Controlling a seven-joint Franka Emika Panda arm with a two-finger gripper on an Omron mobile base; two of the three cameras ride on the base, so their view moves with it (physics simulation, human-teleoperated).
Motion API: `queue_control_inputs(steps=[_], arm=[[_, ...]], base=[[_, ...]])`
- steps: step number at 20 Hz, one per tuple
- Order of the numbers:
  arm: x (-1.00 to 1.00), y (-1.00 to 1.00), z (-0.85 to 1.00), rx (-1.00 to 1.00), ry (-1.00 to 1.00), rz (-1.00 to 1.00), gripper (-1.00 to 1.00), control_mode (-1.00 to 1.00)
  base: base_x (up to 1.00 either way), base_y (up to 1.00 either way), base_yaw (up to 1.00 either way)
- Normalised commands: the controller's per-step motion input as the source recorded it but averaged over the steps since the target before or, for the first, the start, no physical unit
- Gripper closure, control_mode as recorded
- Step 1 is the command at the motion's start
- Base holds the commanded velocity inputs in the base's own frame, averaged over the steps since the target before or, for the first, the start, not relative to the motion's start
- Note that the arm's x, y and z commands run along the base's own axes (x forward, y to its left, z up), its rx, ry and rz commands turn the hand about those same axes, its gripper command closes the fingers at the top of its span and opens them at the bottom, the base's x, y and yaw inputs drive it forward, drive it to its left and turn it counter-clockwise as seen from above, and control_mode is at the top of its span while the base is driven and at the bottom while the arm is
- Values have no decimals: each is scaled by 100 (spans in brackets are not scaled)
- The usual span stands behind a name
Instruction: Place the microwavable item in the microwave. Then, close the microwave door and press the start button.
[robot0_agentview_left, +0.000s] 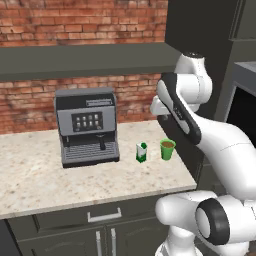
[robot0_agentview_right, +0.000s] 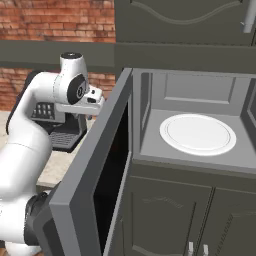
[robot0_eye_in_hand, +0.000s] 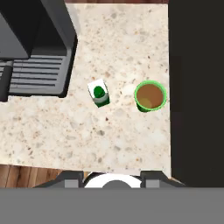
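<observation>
Step in hand, as I judge it: the approach to the pick. The green cup (robot0_eye_in_hand: 150, 96) stands upright on the counter (robot0_eye_in_hand: 65, 131), untouched, with brown contents showing from above. It sits near the counter's right edge, just beside the dark cabinet side (robot0_eye_in_hand: 197, 87). The small carton (robot0_eye_in_hand: 99, 93) stands near it, apart, on the side toward the coffee machine (robot0_agentview_left: 86, 126).

The microwave (robot0_agentview_right: 195, 120) is open. Its door (robot0_agentview_right: 95, 185) is swung wide toward the base, and the white turntable (robot0_agentview_right: 198, 133) is bare. Placing, closing and pressing start are all still to do.

Arm pose: the elbow is raised high and the forearm reaches forward over the counter. The hand points straight down, well above the cup, which lies off-centre in the hand view.

Jaws: the fingertips are both clear at the bottom of the hand view, well apart, so the jaws are open. Nothing is held.

Next move, in my judgement: shift the hand sideways until the cup is centred, then descend with the jaws spread wider than the rim. I must keep clear of the carton and the cabinet side.
</observation>
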Motion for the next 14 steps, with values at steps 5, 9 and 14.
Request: queue_control_inputs(steps=[5, 9, 14], arm=[[-22, 20, -37, -9, -1, 0, -100, -100], [-10, 5, -94, -25, 4, 0, -100, -100], [-48, -14, -41, -9, -5, 1, -100, -100]], base=[[0, 0, 0], [0, 0, 0], [0, 0, 0]])
